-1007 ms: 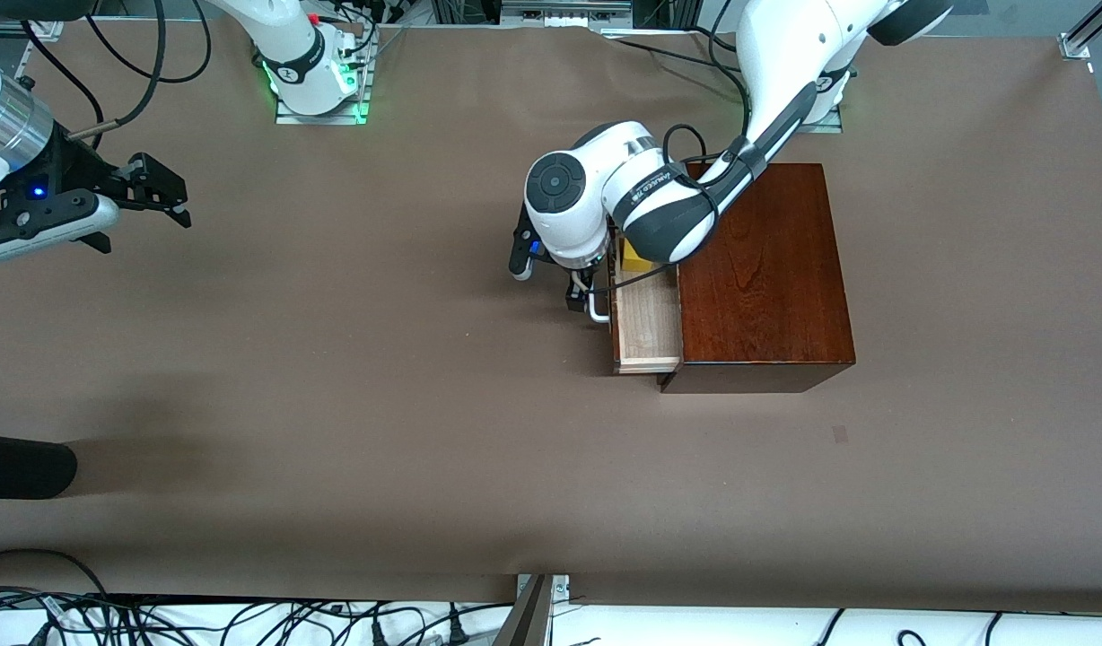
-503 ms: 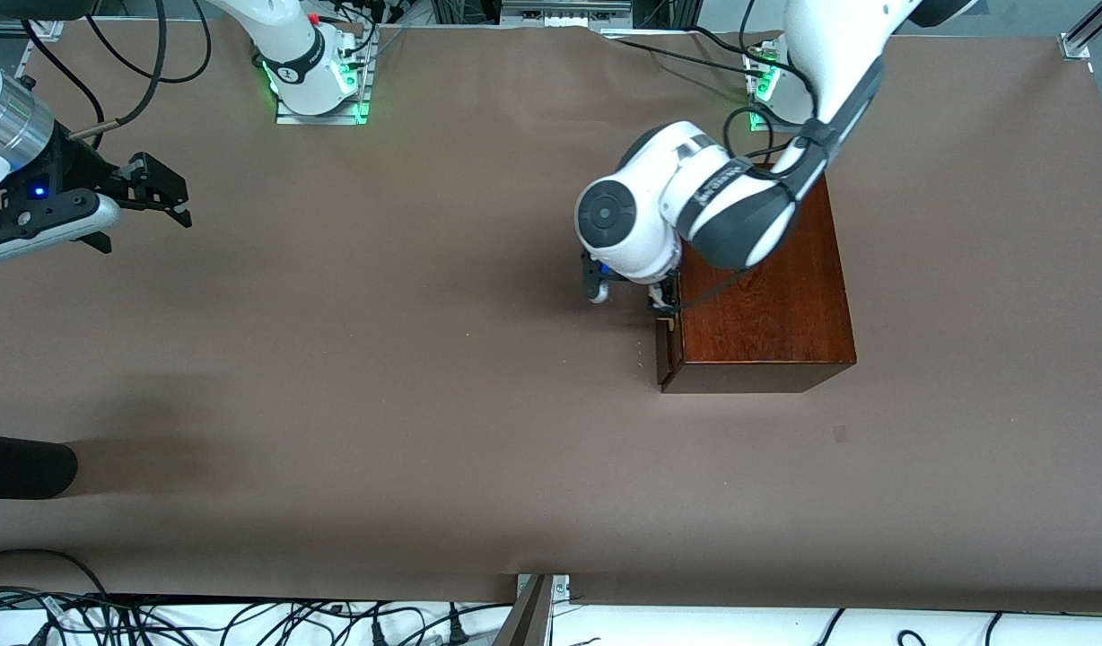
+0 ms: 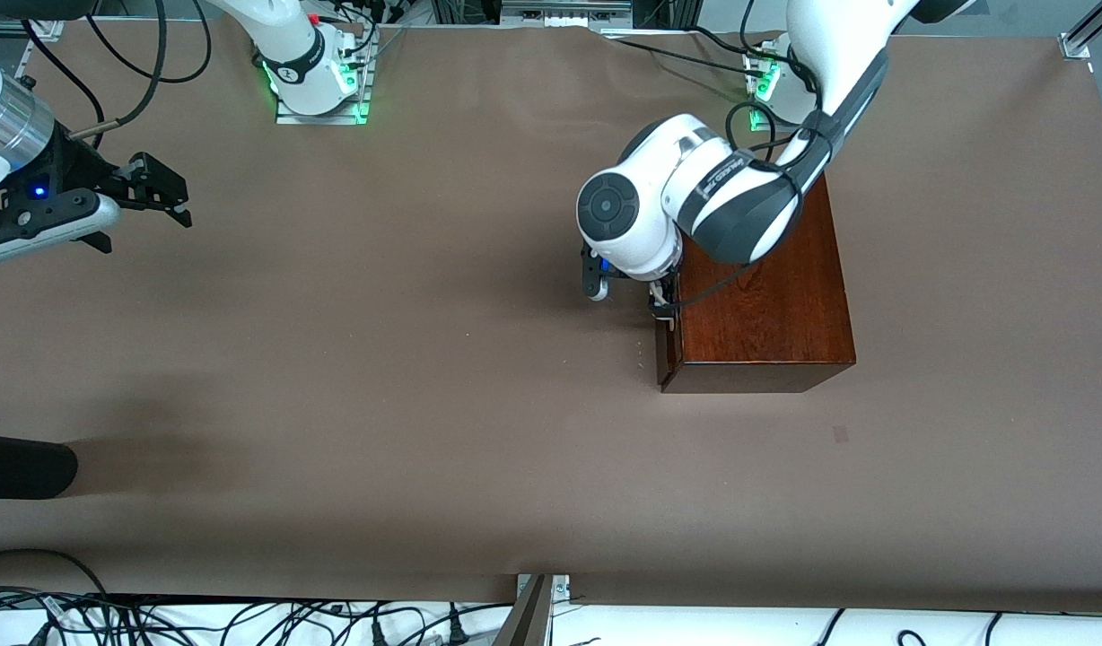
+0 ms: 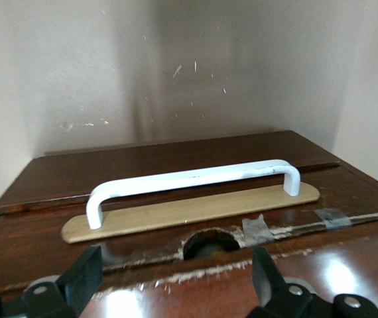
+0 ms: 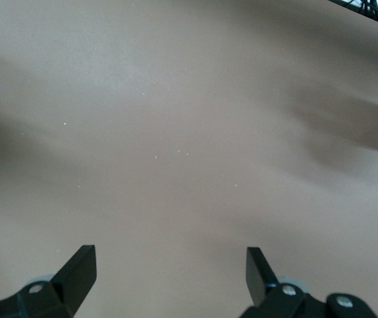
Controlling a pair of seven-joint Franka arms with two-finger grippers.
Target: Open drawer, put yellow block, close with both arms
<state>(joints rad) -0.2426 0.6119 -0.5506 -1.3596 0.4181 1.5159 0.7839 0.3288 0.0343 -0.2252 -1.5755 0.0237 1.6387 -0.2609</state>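
The drawer [image 3: 665, 345] sits flush in the dark wooden box [image 3: 759, 287] now, front face level with the box edge, and the yellow block is nowhere to be seen, so by my read it is shut away inside and the job looks close to done. The left gripper [image 4: 176, 281] hangs right in front of the drawer face, jaws spread wide and holding nothing, with the white loop handle [image 4: 192, 182] lying just ahead of them and clear of both fingertips [image 4: 83, 278]. That handle looks like the only sensible place to take hold: a stiff, smooth bar standing off its pale backing plate, with room for a finger to slip under. It looks glossy, so a light pinch could slide along it; I would take it mid-span, square on. The tray seems light and easy on its runners, though the varnish below the handle is scuffed and chipped around a round hole, so it has been knocked there. The box itself looks heavy enough to stay put on the counter [image 3: 425, 377]. Meanwhile the right gripper [image 3: 161, 193] waits over bare counter at the right arm's end, jaws apart and empty.
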